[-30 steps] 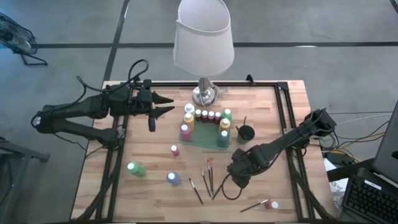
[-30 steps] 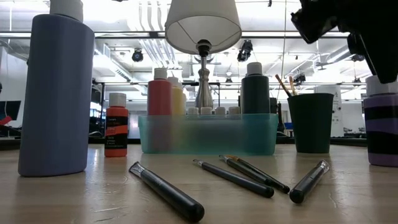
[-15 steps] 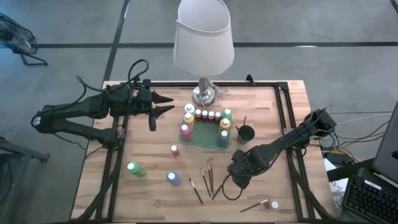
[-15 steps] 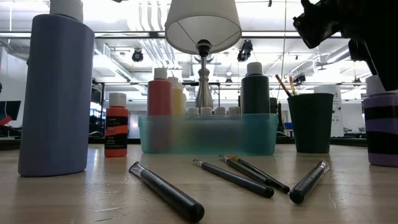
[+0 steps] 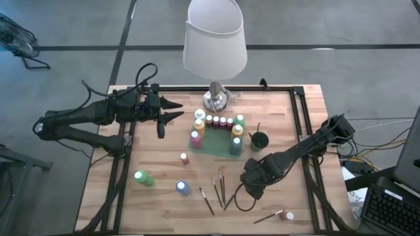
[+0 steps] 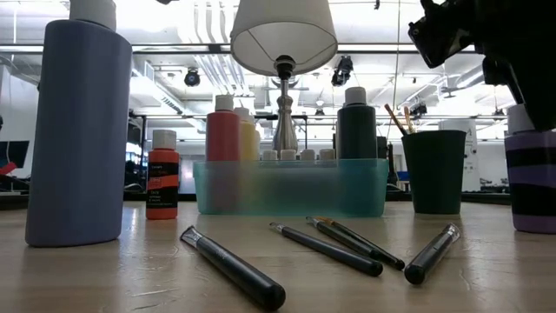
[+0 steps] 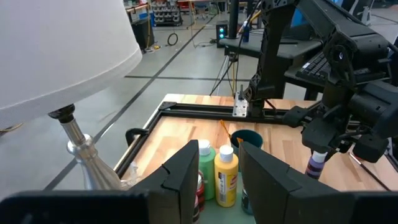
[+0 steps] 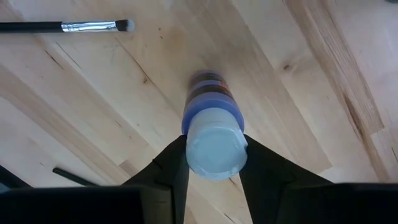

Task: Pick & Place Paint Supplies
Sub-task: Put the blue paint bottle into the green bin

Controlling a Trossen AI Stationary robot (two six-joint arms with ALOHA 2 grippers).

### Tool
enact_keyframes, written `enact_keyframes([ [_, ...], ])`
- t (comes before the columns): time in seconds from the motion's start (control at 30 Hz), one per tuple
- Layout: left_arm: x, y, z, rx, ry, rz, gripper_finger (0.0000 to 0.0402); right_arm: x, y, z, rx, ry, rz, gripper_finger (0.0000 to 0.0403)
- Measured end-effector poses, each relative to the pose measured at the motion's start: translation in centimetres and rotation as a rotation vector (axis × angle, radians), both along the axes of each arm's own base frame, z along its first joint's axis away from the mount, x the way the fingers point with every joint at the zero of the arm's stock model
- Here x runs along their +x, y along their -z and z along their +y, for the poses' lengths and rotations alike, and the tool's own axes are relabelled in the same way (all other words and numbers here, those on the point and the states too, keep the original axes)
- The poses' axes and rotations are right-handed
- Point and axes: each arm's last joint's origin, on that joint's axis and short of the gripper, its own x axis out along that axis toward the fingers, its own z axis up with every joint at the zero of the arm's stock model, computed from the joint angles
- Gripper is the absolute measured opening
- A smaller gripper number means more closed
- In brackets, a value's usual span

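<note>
Two dark fingers of our right tool [image 8: 211, 177] clench the purple-striped white-capped paint bottle [image 8: 211, 127] upright for lifting; left tool [image 5: 172, 110] waits half-parted, empty.

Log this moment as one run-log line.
right gripper: shut on purple bottle, near brushes | left gripper: idle beside lamp | tray: partly filled

The left end effector [image 7: 217, 177] is seen with its two dark fingers [image 7: 186, 171] parted. Beyond them, a green paint bottle [image 7: 206, 171] and a yellow paint bottle [image 7: 226, 175] stand side by side. The lamp [image 7: 59, 59] is positioned nearby. A purple-banded bottle [image 7: 316, 165] is gripped by the right end effector [image 7: 323, 146] above the wooden surface [image 7: 186, 121].
</note>
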Motion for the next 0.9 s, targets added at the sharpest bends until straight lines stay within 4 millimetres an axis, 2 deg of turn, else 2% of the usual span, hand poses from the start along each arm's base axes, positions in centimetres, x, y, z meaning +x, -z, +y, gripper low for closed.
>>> enact_keyframes([
  [0.23,0.00,0.07,0.00,-0.003,0.000,0.004,0.0122,0.10,-0.18,0.05,0.004,-0.012,-0.008,0.0119],
  [0.5,0.04,0.24,0.00,-0.004,0.000,0.011,0.0122,0.13,-0.19,0.08,0.008,-0.012,-0.010,0.0108],
  [0.77,0.15,0.68,0.01,-0.005,-0.001,0.024,0.0122,0.17,-0.24,0.06,0.009,0.008,-0.010,0.0205],
  [0.9,0.21,0.72,0.01,-0.005,-0.001,0.024,0.0122,0.20,-0.24,0.00,0.009,0.014,-0.009,0.0233],
])
